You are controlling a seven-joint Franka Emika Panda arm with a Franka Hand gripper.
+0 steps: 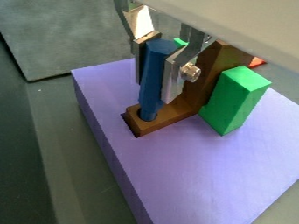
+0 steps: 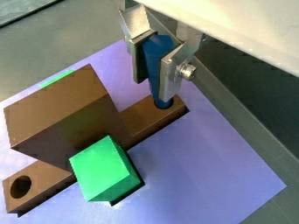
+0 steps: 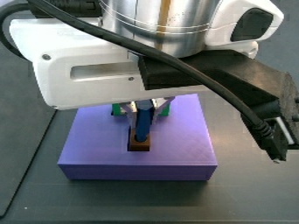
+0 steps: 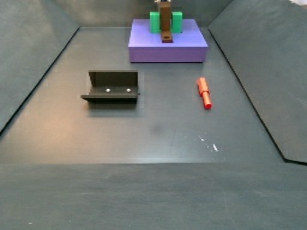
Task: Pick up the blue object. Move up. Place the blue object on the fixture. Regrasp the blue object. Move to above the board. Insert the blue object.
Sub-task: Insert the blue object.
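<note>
Fingers (image 1: 176, 74) of the gripper (image 1: 156, 54) were clamped narrow on the blue object (image 1: 152, 83), silver plates pressed flat against either side of its upper half in both wrist views. That blue peg stood upright between the pads, and its lower end sat down in the socket at the end of the brown bar (image 2: 70, 118), right under the gripper. In a wrist view the gripper (image 2: 156, 54) hung directly over that end of the bar, with the blue object (image 2: 155, 74) dropping straight from the jaws into the wood.

Just beside the tool, the green block (image 1: 233, 101) stood against the side of the bar, close to the finger but not touching it. Beneath it all lay the board (image 1: 176, 175), the lavender slab carrying bar and block alike. Farther along the bar from the gripper, a round hole (image 2: 20, 185) showed near the opposite end.

In a side view the gripper (image 3: 142, 112) came down from the big white wrist housing above the board (image 3: 105, 149), the blue object (image 3: 142, 127) a short dark-blue stripe under it.

Well away from the tool, out on the grey floor, the fixture (image 4: 111, 87) stood alone, and the red peg (image 4: 204, 92) lay flat, apart from both fixture and board (image 4: 168, 49). At that range the gripper (image 4: 166, 7) was too small to read its opening.
</note>
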